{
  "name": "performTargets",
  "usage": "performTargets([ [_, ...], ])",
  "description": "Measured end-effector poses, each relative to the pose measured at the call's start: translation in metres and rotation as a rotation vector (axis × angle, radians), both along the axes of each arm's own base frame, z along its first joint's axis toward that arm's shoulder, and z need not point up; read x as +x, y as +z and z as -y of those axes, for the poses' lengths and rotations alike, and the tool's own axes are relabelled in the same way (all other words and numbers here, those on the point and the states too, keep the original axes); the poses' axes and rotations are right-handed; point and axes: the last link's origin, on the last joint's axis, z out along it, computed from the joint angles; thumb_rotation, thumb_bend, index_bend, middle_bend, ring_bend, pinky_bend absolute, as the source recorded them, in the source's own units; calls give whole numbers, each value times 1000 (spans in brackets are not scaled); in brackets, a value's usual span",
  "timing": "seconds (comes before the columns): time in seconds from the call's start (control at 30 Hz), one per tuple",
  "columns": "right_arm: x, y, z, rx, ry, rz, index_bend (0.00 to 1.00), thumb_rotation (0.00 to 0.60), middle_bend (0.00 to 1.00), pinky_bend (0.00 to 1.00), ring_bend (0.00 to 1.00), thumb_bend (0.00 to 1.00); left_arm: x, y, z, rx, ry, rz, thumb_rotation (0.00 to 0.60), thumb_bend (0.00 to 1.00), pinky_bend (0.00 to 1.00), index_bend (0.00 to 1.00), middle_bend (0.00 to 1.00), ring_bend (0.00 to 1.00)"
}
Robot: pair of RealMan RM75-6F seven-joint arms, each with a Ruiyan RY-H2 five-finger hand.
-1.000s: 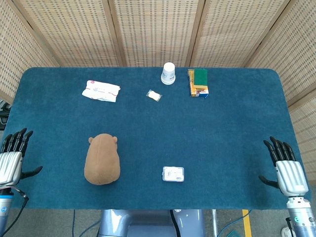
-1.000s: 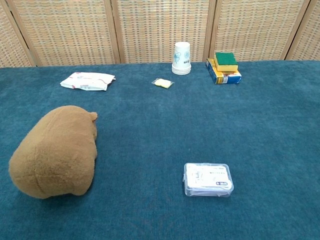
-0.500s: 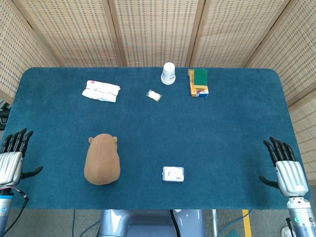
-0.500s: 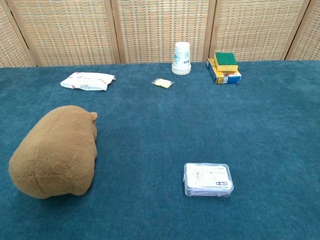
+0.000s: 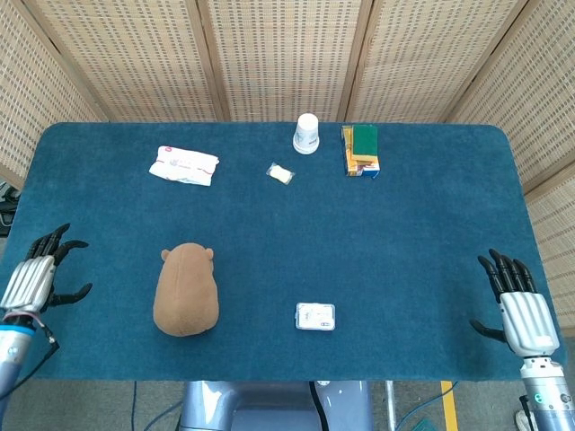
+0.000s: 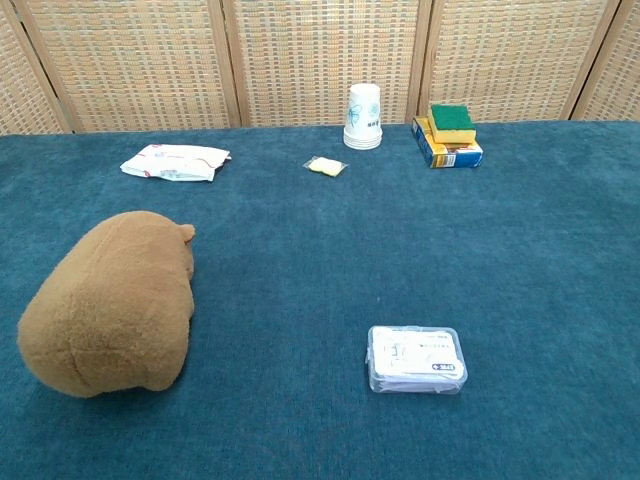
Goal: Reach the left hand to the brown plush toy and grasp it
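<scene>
At the surface's left edge your left hand hangs empty, fingers spread; sweep it right, keep them wide, and close around the brown plush toy across its rounded back.

Brown rounded plush toy lower left on blue cloth table, clear flat plastic packet lower centre-right, white paper cup stack upper centre

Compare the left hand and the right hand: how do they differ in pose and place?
The left hand is over the table's left edge, tilted toward the brown plush toy, while the right hand is over the table near its right edge, upright. The left hand's fingers are partly curled and spread; the right hand's are straight and close together. Both hold nothing and appear only in the head view.
</scene>
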Motion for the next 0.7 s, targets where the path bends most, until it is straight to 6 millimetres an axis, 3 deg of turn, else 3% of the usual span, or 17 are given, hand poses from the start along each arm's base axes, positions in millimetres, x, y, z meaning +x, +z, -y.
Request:
performTargets([
  [0.47,-5,-2,3,8,-20,-2,0,600,0,0,0,140,24,2,-102,-255,197,170,600,313,0,384,0,0],
  [0.7,-6,-2,4,6,-24,2,0,600,0,0,0,139,36,-16,-126,-301,218,150,600,370,0,421,0,0],
])
